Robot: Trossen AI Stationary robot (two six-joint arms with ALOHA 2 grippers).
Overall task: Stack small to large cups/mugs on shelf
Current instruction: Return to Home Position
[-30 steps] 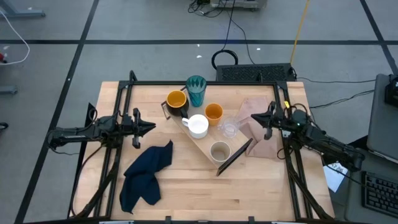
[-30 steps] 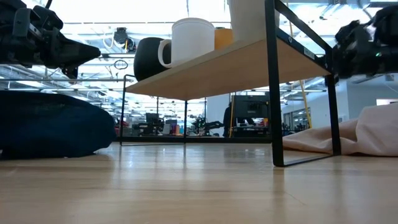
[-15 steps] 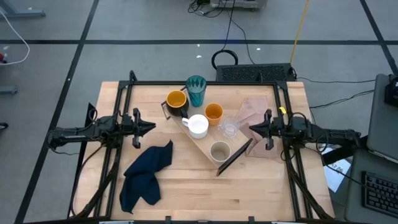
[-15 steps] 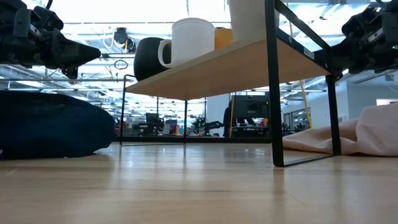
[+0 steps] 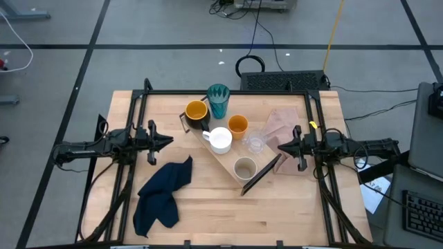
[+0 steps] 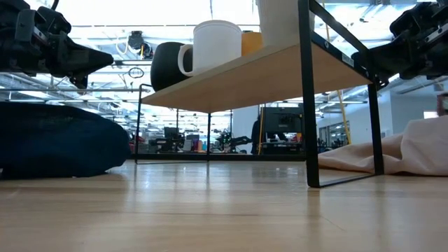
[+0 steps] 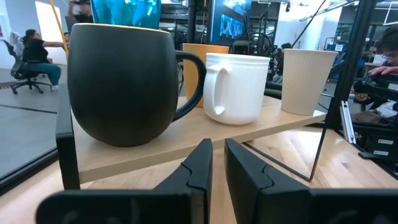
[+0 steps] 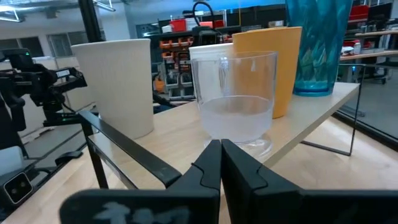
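Observation:
Several cups stand upright on the light-wood shelf, which lies slantwise at the table's middle: a teal tumbler, a yellow mug with a dark outside, a white mug, a small orange cup, a clear cup and a beige cup. My left gripper hovers level to the left of the shelf, shut to a narrow slit, holding nothing. My right gripper hovers level to the shelf's right, shut and empty, pointing at the clear cup.
A dark blue cloth lies crumpled at the near left. A pinkish cloth lies right of the shelf, below my right gripper. Black frame rails run along the table's far, left and right sides. Bare wood stretches along the near edge.
My right arm has swung round from a slant to lie straight across the table. Its gripper has shifted a little toward the near edge and now points toward the table's left. It has stayed shut. The cups and shelf have not moved.

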